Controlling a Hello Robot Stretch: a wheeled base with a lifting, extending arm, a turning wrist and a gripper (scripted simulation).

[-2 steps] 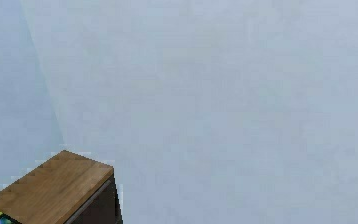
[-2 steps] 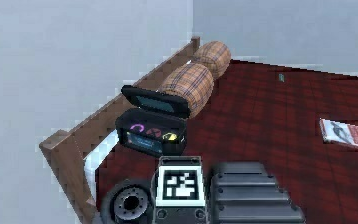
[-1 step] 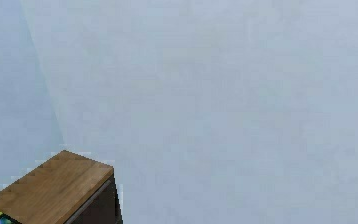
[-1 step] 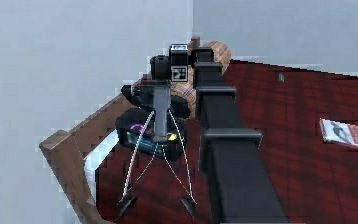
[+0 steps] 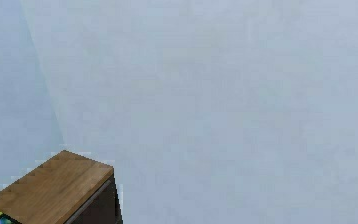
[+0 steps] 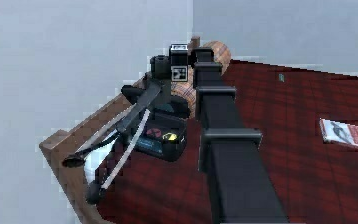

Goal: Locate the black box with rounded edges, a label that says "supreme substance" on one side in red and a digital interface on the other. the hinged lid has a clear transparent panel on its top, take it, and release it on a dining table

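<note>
Gripper (image 6: pixel 91 176) near black box (image 6: pixel 167 136) on red bed (image 6: pixel 307 90) — hold unclear

readable text: none | black box (image 6: pixel 165 138): red speck, unreadable | white squares (image 6: pixel 178 55) on arm (image 6: pixel 227 150): black marks, no words | magazine (image 6: pixel 345 132): print unreadable

Black box with rounded edges (image 6: pixel 165 137) on a dark red surface (image 6: pixel 287 125).
It lies flat near the surface's wood-edged left end, small red and teal marks on its face.
</note>
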